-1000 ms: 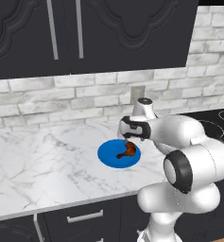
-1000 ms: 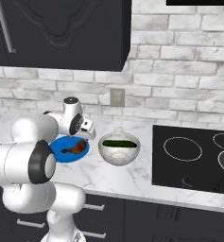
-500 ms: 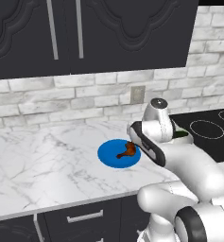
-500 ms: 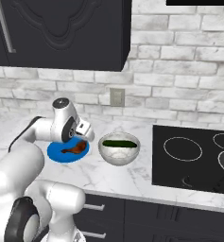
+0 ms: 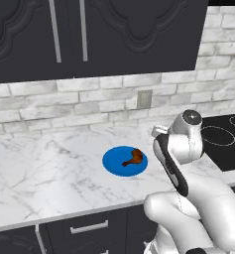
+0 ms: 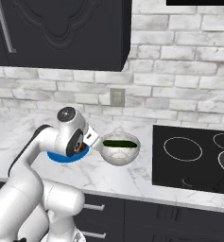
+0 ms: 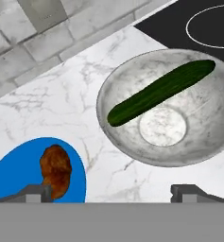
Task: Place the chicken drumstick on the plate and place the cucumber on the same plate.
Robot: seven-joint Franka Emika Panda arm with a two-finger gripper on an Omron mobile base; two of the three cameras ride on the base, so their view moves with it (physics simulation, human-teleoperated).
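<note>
Pincer (image 7: 111, 191) jaws wide apart, nothing between them, nothing held. It hangs above the marble tabletop (image 7: 61, 99), over the gap between the plate and the bowl.

Chicken drumstick (image 7: 56, 171) lies on the blue plate (image 7: 19, 170), just beside and slightly ahead of the pincer's left fingertip (image 7: 33, 193) in the hand view; bone end points toward the pincer. From the left base view the drumstick (image 5: 133, 158) sits on the plate's (image 5: 116, 163) side nearer the arm, thin bone end pointing to the plate's middle. In the right base view the plate (image 6: 61, 157) is mostly hidden behind the wrist; just its blue rim shows.

Cucumber (image 7: 160, 92) is ahead of the pincer and toward its right finger, lying diagonally inside the grey-white marbled bowl (image 7: 113, 127). It leans against the bowl's inner wall, one end near the far rim, the other lower down near the side facing the plate. Not on the plate. In the right base view the cucumber (image 6: 119, 143) lies across the bowl (image 6: 118, 156), which stands immediately past the pincer's end.

Bowl and plate are near each other on the tabletop, apart, not touching. Black cooktop (image 6: 193, 156) lies beyond the bowl, away from the pincer. Wall outlet (image 6: 116, 97) on the brick backsplash behind the bowl.
</note>
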